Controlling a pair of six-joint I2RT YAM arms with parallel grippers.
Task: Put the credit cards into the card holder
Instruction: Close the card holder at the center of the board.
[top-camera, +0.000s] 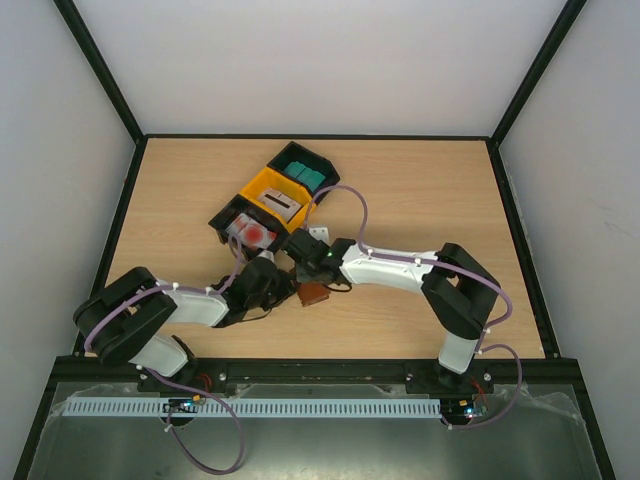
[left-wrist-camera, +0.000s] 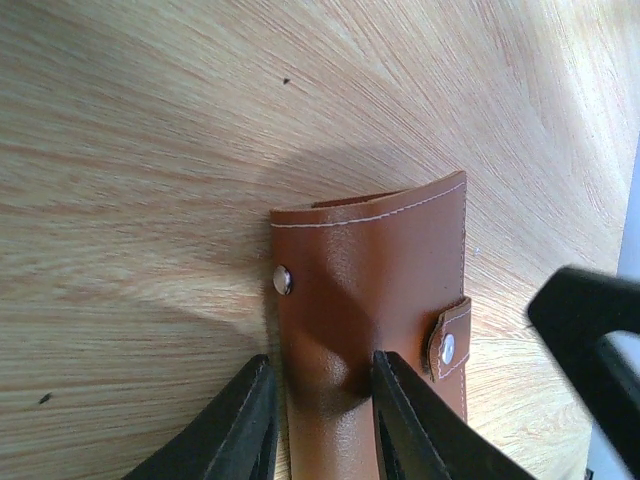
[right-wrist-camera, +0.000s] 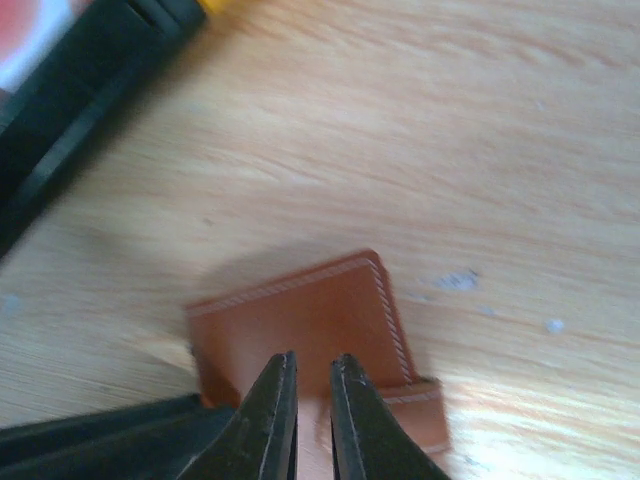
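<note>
The brown card holder (top-camera: 314, 294) lies on the table just in front of the bins. My left gripper (left-wrist-camera: 320, 362) is shut on the card holder (left-wrist-camera: 370, 260), with its fingers (left-wrist-camera: 245, 420) pinching one half so that the leather dents. My right gripper (right-wrist-camera: 310, 362) hovers over the card holder (right-wrist-camera: 300, 310), its jaws a narrow gap apart and clamping nothing. The credit cards sit in the bins: teal ones (top-camera: 307, 176), a grey one (top-camera: 281, 203) and white ones with red marks (top-camera: 252, 232).
Three joined bins run diagonally at mid-table: a black one (top-camera: 318, 158), a yellow one (top-camera: 257, 186) and another black one (top-camera: 222, 222). The nearest black bin (right-wrist-camera: 60, 90) fills the upper left of the right wrist view. Both arms meet over the holder.
</note>
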